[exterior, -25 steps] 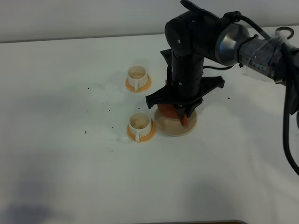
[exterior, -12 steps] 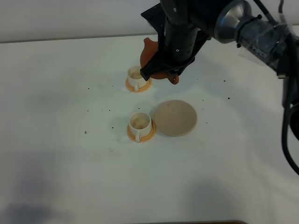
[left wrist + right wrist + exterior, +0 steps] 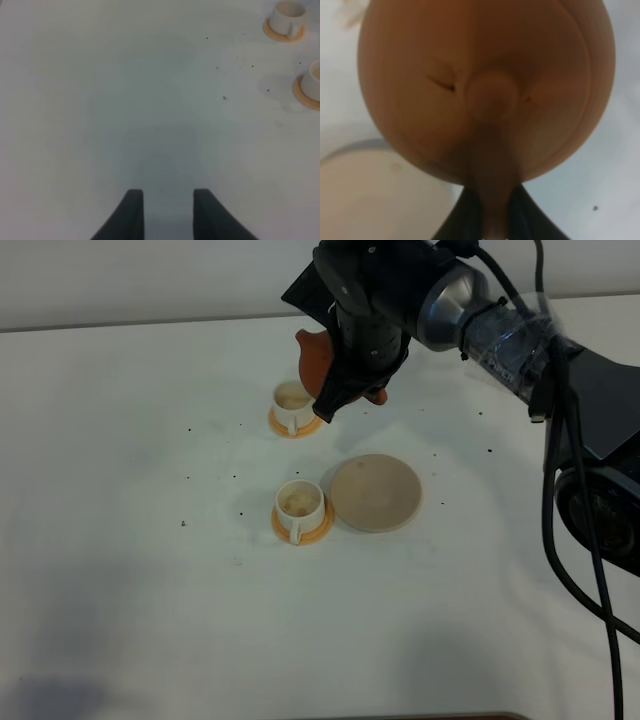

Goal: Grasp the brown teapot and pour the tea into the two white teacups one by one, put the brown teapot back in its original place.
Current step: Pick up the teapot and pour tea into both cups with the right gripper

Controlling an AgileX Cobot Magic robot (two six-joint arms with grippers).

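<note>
The right gripper (image 3: 490,220) pinches the brown teapot (image 3: 480,90) by its handle, aloft near the far-edge teacup (image 3: 293,400); the left gripper (image 3: 167,212) has its jaws spread.

High camera overlooks the table (image 3: 120,590); left wrist view shares its teacups (image 3: 299,504) (image 3: 286,19).

In the high view the right arm (image 3: 380,310) is hiding most of the teapot (image 3: 313,358), leaving its spout, left side and handle end showing. In the right wrist view the teapot is looking blurred and is overflowing the frame. The right gripper (image 3: 492,220) is pinching its handle, with the dark fingers (image 3: 464,216) running off the edge. The coaster (image 3: 370,200) is being cropped to a corner. The left gripper (image 3: 167,196) is showing only its fingertips. One cup (image 3: 314,80) is being cut by the frame edge. Dark specks (image 3: 224,98) are looking too small to identify.
</note>
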